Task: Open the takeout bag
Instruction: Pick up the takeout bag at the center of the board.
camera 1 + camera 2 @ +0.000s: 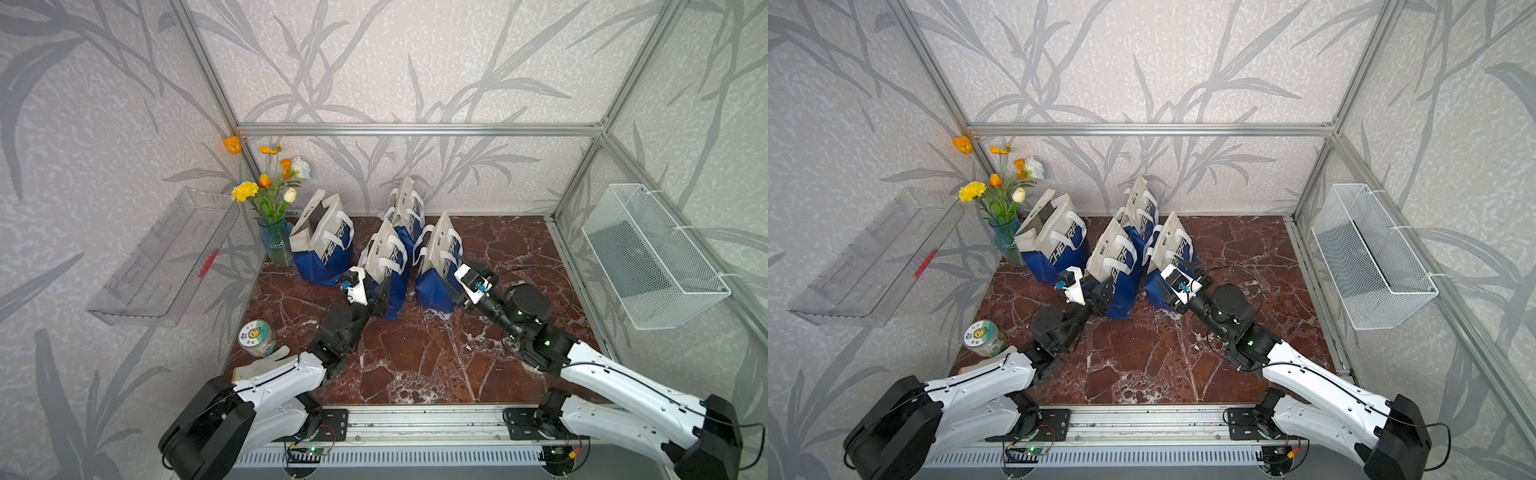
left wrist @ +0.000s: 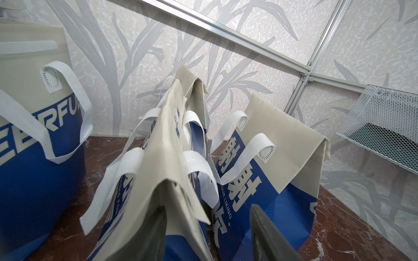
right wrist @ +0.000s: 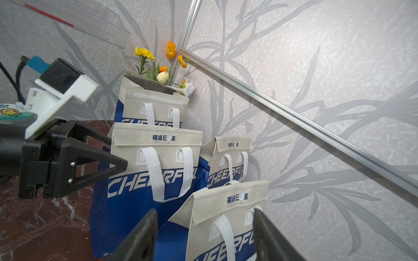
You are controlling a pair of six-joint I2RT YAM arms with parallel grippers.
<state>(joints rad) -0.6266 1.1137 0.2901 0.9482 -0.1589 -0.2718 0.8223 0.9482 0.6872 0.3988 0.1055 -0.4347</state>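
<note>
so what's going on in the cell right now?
The left gripper, jaws open, straddles the near edge of the middle bag. The right gripper, also open, is lined up on the folded flap of the right front bag. Neither flap is lifted yet. The bag beside the vase already stands open, next to the vase.

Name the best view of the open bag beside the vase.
In both top views the open bag stands nearly whole, mouth gaping. The right wrist view shows only its upper part behind another bag; the left wrist view crops it.
</note>
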